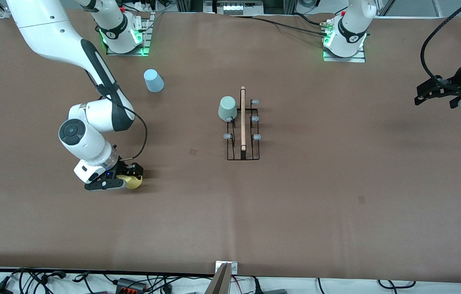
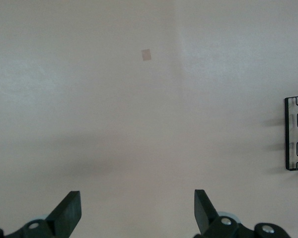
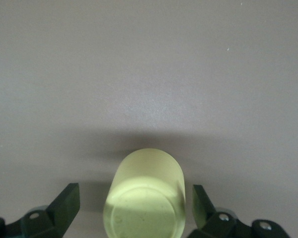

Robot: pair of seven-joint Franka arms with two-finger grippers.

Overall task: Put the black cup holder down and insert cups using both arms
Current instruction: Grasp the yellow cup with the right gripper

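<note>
The black cup holder [image 1: 243,139] stands at the table's middle, its wooden rod pointing toward the front camera. A pale green cup [image 1: 227,108] sits upside down on one of its pegs at the end nearer the bases. A light blue cup [image 1: 153,80] stands on the table near the right arm's base. My right gripper [image 1: 129,178] is low at the table, open, with the yellow cup [image 3: 145,193] [image 1: 134,182] between its fingers. A gap shows at each side of the cup. My left gripper [image 2: 136,201] [image 1: 428,93] hangs open and empty at the left arm's end; one end of the holder [image 2: 295,134] shows in its wrist view.
Brown cloth covers the table, with small dark square marks [image 1: 193,151] [image 1: 361,199]. The arm bases [image 1: 124,34] [image 1: 345,38] stand along the table edge farthest from the front camera. A metal bracket [image 1: 224,272] and cables lie at the edge nearest that camera.
</note>
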